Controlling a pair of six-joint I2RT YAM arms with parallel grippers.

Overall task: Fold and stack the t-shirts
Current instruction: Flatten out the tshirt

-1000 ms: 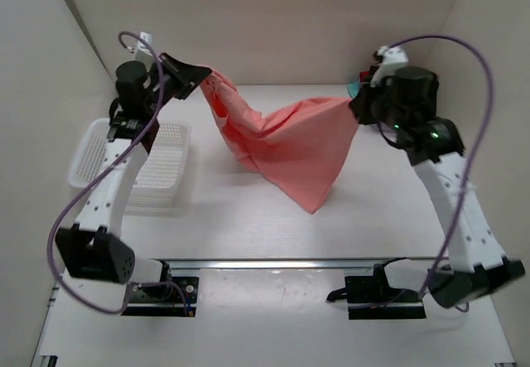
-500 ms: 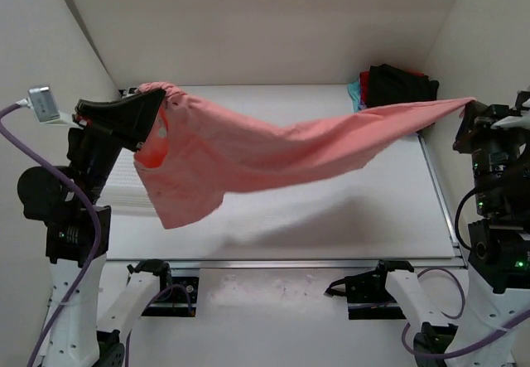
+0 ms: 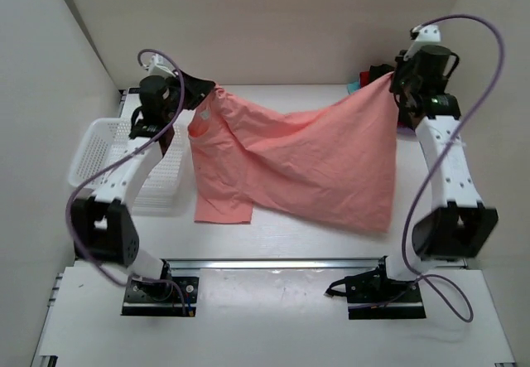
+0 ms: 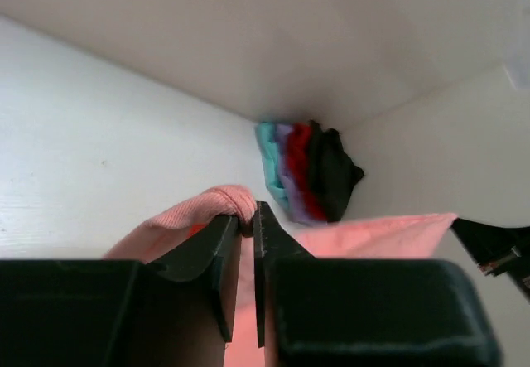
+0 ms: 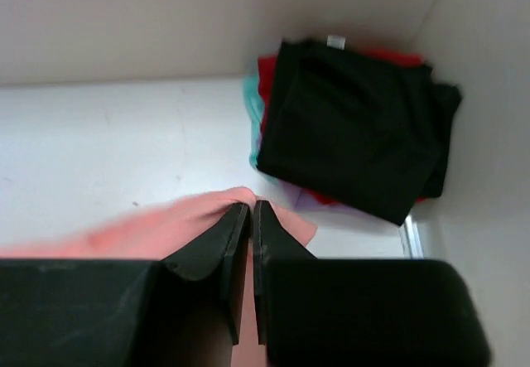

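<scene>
A large salmon-pink t-shirt (image 3: 306, 160) hangs spread between my two grippers above the table, its lower edge reaching toward the near side. My left gripper (image 3: 211, 92) is shut on its left top corner (image 4: 217, 201). My right gripper (image 3: 391, 77) is shut on its right top corner (image 5: 240, 197). A stack of folded shirts, black (image 5: 356, 123) on top with red, purple and teal edges below, lies in the far right corner; it also shows in the left wrist view (image 4: 310, 168).
A white mesh basket (image 3: 103, 164) stands at the table's left side under my left arm. White walls close in the back and both sides. A metal rail (image 3: 273, 262) runs along the near edge.
Both arms swung the shirt from a high, wide stretch toward the camera back to the far side of the table. The shirt now hangs flatter and more spread out.
</scene>
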